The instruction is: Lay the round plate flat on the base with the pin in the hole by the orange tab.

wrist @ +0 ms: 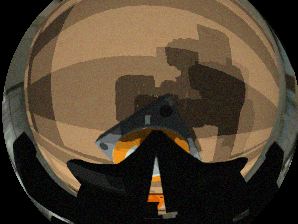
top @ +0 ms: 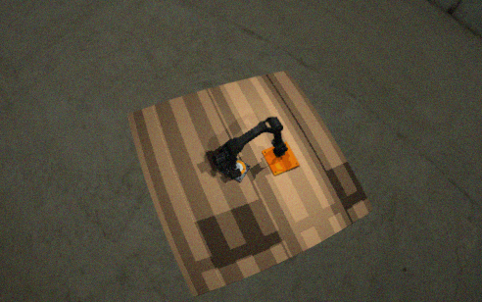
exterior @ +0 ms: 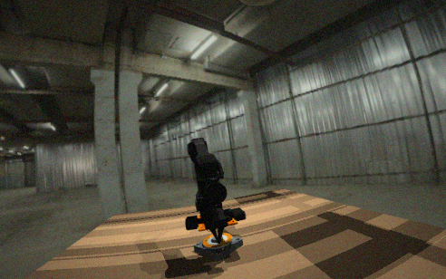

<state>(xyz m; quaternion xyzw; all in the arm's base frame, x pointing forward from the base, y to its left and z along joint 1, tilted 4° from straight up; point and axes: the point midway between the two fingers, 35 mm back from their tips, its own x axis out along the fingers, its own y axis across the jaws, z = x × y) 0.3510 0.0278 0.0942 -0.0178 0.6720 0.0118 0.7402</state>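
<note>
Over the base (exterior: 218, 248), closed empty claw (exterior: 219, 236) hides plate (exterior: 213, 241) centre, pin unseen.

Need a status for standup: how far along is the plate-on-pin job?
Done: the approach. The gripper, fingers shut and empty, is down at the round plate on its base. In hand: apparently about to nudge it; contact unclear. Left: hole over pin, plate flat, arm off. Pin and tab aren't discernible.
</note>
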